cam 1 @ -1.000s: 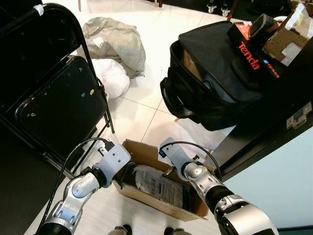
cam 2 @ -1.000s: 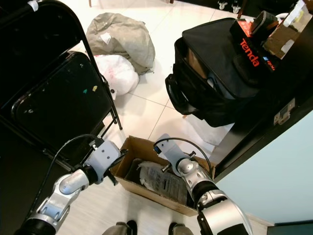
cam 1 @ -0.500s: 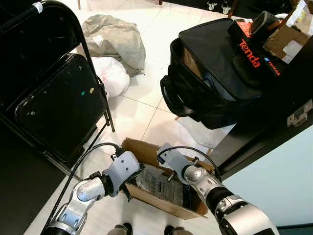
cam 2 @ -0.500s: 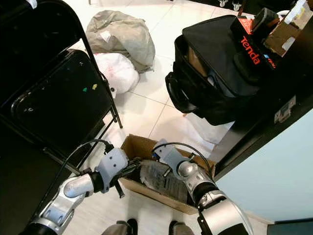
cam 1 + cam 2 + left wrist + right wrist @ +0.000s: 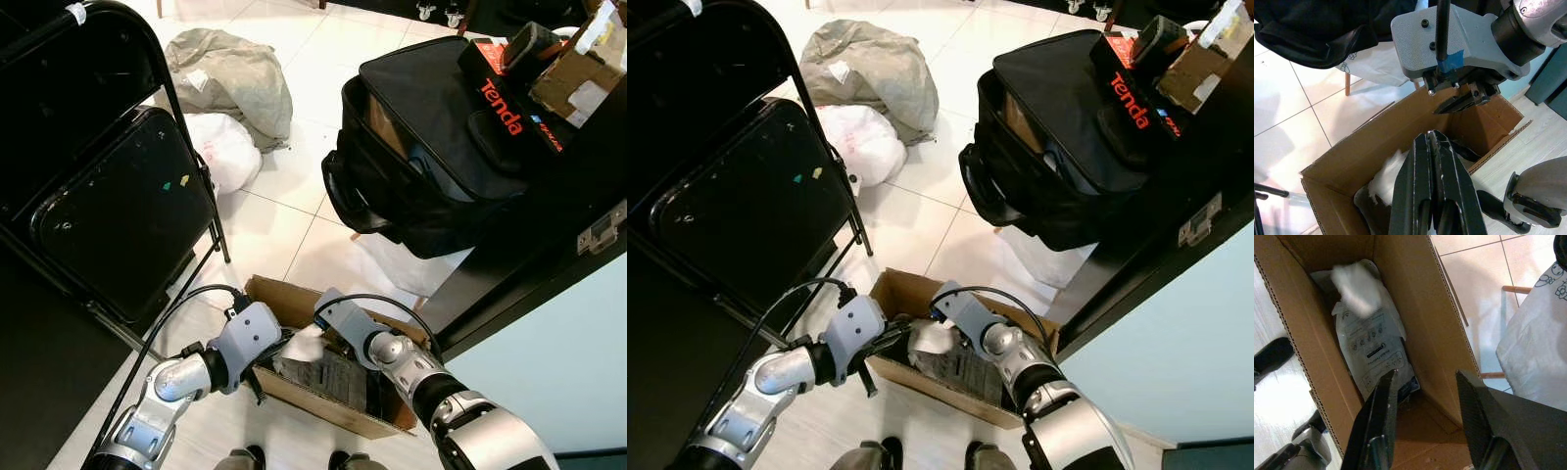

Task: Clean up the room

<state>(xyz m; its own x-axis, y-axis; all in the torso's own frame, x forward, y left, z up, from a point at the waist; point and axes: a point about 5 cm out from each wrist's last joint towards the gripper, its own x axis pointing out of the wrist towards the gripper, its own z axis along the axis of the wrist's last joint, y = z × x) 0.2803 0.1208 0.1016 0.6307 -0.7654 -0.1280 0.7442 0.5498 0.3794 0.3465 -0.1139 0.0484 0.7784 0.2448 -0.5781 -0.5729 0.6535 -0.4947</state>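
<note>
- Both grippers are working over the cardboard box [image 5: 328, 377] on the near floor — a white crumpled wad [image 5: 1357, 286] is falling into it above a printed bag [image 5: 1378, 355].
- Left gripper [image 5: 1434, 161]: fingers pressed together, holding nothing visible; right gripper [image 5: 1425, 401]: fingers spread wide, empty.
- Cleanup looks early — grey sack [image 5: 230, 78] and white bag [image 5: 223, 149] are still lying far left.
- Box bottom is partly hidden.

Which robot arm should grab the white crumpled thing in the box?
Neither, it is already falling into the box. The right pincer is open above the brown cardboard box, while the left pincer is shut beside the white crumpled wad.
</note>
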